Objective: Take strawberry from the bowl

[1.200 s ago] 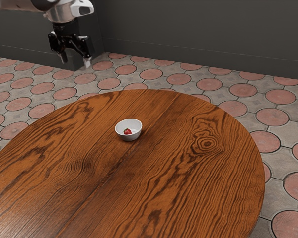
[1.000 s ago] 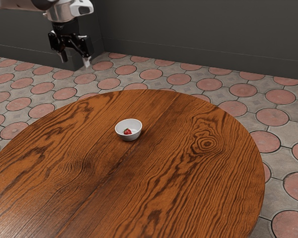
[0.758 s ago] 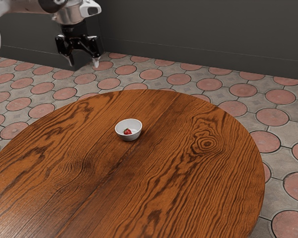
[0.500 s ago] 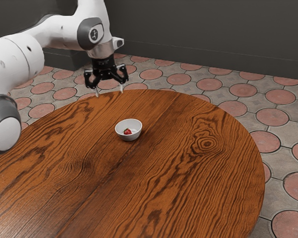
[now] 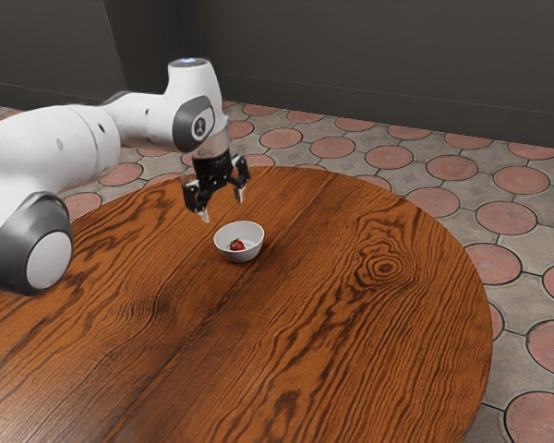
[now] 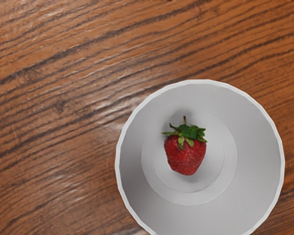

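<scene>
A: Where is the berry sitting?

B: It is lying inside the bowl, on the floor of it, with its leaves pointing towards one side of the wall.

A: And the gripper?

B: It is hovering above the table, near the bowl. Its fingers are standing well apart, and they are holding nothing.

A: So the arm is lining up for the pick, presumably.

B: That is how it is looking. The step is calling for centring over the berry first, not over the bowl, since the berry is resting a little off the bowl's middle.

A: What is mattering most on the way down?

B: A straight, slow drop, with both fingers going inside the rim. The sloping wall is leaving limited room, so a finger catching it could be pushing the whole bowl along.

A: Which part is offering the best hold?

B: The red body, just below the leaves, one finger on each side. Nearer the tapering tip, the berry could be squirting out.

A: Then a gentle squeeze?

B: Yes, low down and evenly, before lifting straight up until the berry is clearing the rim.
</scene>
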Available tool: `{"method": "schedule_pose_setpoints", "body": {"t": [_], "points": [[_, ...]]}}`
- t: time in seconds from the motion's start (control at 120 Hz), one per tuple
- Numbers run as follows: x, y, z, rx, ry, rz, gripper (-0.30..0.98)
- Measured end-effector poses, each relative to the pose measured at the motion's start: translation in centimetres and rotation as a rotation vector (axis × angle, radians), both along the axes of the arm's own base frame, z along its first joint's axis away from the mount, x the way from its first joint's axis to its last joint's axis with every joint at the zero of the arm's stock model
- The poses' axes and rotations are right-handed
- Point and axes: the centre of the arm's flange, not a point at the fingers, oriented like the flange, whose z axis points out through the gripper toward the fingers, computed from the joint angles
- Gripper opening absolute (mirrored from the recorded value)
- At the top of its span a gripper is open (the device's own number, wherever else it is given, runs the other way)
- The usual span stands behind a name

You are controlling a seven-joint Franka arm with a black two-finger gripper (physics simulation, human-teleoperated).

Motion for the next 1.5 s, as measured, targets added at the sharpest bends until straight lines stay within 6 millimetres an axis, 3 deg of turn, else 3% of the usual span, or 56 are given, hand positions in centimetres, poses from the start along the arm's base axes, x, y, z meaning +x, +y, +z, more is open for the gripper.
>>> {"method": "schedule_pose_setpoints", "body": {"t": [0.308,0.708,1.075,1.242,1.5], "points": [[0.6,0.3,-2.4,0.009,-0.033,0.14,0.58],[1.0,0.5,-4.0,0.031,-0.035,0.105,0.47],[1.6,0.2,-6.7,0.041,-0.012,0.057,0.35],[2.2,1.1,-6.9,0.042,-0.026,0.056,0.33],[2.7,0.9,-9.3,0.04,-0.019,0.037,0.31]]}}
